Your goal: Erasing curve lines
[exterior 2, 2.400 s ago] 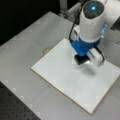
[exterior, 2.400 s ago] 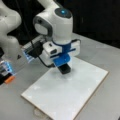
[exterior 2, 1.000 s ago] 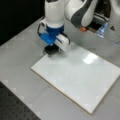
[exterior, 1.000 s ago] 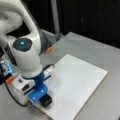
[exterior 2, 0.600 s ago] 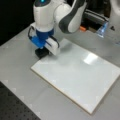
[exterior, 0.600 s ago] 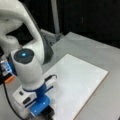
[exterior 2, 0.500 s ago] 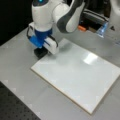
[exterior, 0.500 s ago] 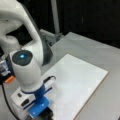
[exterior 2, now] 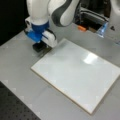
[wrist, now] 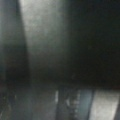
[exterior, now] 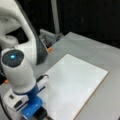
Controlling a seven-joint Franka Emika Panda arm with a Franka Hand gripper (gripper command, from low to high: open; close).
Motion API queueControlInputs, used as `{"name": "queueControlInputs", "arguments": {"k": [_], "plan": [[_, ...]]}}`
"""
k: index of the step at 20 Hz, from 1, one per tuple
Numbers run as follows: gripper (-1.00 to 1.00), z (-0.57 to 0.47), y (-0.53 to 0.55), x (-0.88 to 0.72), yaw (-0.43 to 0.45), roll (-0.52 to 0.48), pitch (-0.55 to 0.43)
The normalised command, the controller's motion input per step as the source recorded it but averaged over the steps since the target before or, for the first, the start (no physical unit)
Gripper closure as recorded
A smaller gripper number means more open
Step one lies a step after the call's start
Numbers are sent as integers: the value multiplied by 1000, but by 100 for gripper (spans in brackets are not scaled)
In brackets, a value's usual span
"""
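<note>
The white rectangular board point(exterior: 75, 82) point(exterior 2: 75, 75) lies flat on the grey table in both front views. No dark wavy strokes show on its surface; only a bright glare spot point(exterior 2: 90, 58) marks it. My gripper point(exterior 2: 40, 48), on a blue and white mount, hangs low over the table just beyond the board's edge at a front view's upper left. It is shut on a dark eraser block point(exterior 2: 39, 47) held above the table beside the board's edge. In a front view the gripper point(exterior: 41, 113) is at the bottom left, its fingertips cut off by the picture's edge. The wrist view is dark and shows only blurred surfaces.
A small orange object point(exterior 2: 81, 28) point(exterior: 49, 49) lies on the table beyond the board. A blue-tinted item point(exterior 2: 102, 30) and dark equipment stand at a front view's top right. A perforated black surface point(exterior 2: 15, 110) borders the table at the lower left.
The arm swept with the eraser from the board's far edge across to its left corner, then crept only slightly further toward that corner in the last half second.
</note>
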Motion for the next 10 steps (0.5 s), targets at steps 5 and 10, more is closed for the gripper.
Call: {"name": "queueControlInputs", "arguments": {"k": [5, 10], "plan": [[100, 6, -34, 245, 181, 59, 115], [100, -73, -97, 259, 137, 68, 43]]}}
